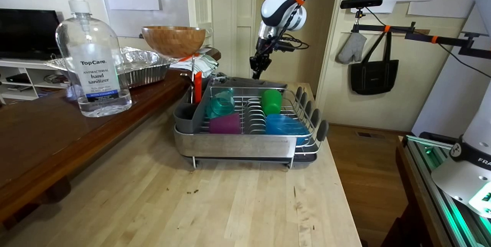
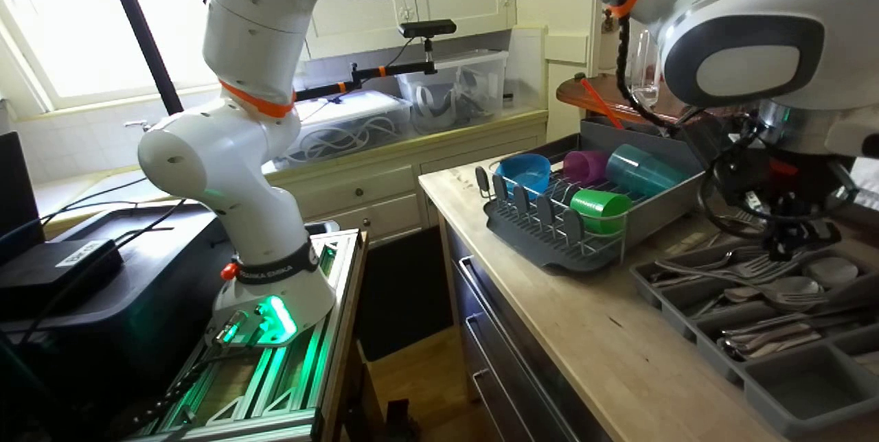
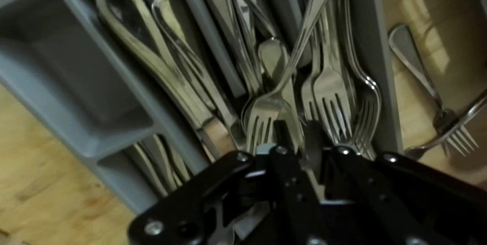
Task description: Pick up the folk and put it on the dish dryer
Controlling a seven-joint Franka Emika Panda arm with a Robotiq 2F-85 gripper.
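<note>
Wrist view: black two-fingered tool (image 3: pixel 298 134), lower centre, over a grey plastic cutlery tray (image 3: pixel 175 136). Narrow gap between the fingers, metal visible there; pinched or lying below, cannot tell. Likeliest target, a silver metal fork (image 3: pixel 266 110), crosses the upper centre, tines just left of the fingertips; more silver forks (image 3: pixel 330 89) in the right-hand compartment, another loose fork (image 3: pixel 417 66) on the pale wooden tabletop (image 3: pixel 42 169) at right.

In an exterior view: dish dryer (image 1: pixel 234 146), a rectangular silver wire rack with dark base, mid-frame; grey utensil holder (image 1: pixel 186 123) at its left end.

In an exterior view: tool at right of frame, low above the tray; rack nearby, green plastic cup (image 2: pixel 601 211) in it.

Progress, judged: reach done, placing not yet. Left: secure a fork if not held, lift, carry, set down.
</note>
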